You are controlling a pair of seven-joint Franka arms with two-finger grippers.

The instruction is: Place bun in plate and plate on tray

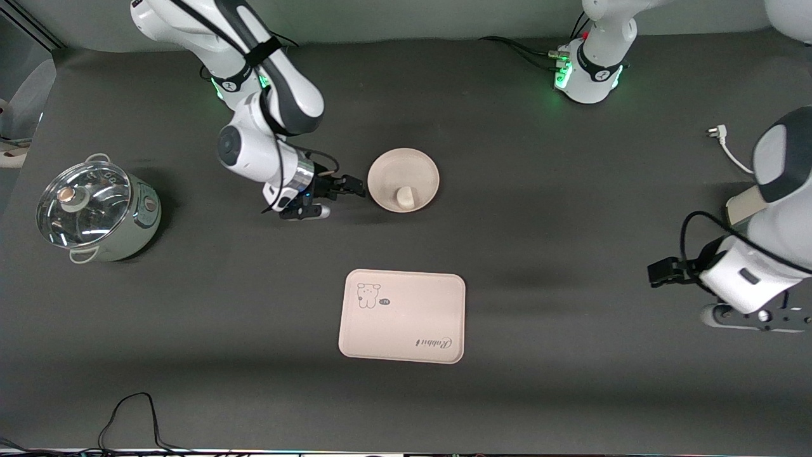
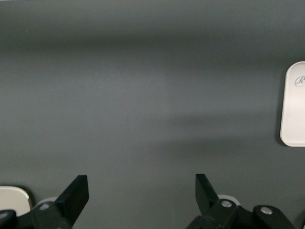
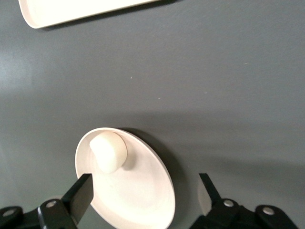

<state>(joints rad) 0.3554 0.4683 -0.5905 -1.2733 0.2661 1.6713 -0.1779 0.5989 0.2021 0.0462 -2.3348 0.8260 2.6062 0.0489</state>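
The round cream plate [image 1: 403, 171] lies on the table, farther from the front camera than the tray [image 1: 403, 316]. The small white bun [image 1: 405, 198] sits in the plate, by the rim nearest the tray. My right gripper [image 1: 354, 186] is open, low beside the plate's rim at the right arm's end. In the right wrist view the plate [image 3: 138, 191] with the bun [image 3: 108, 151] lies between the spread fingers of the right gripper [image 3: 144, 191]. My left gripper [image 1: 656, 274] is open and empty over bare table, and is moving. In the left wrist view the left gripper [image 2: 142, 191] holds nothing.
A metal pot with a glass lid [image 1: 95, 209] stands toward the right arm's end. A white plug and cable [image 1: 723, 143] lie toward the left arm's end. A tray corner shows in the right wrist view [image 3: 71, 12] and the left wrist view [image 2: 293, 105].
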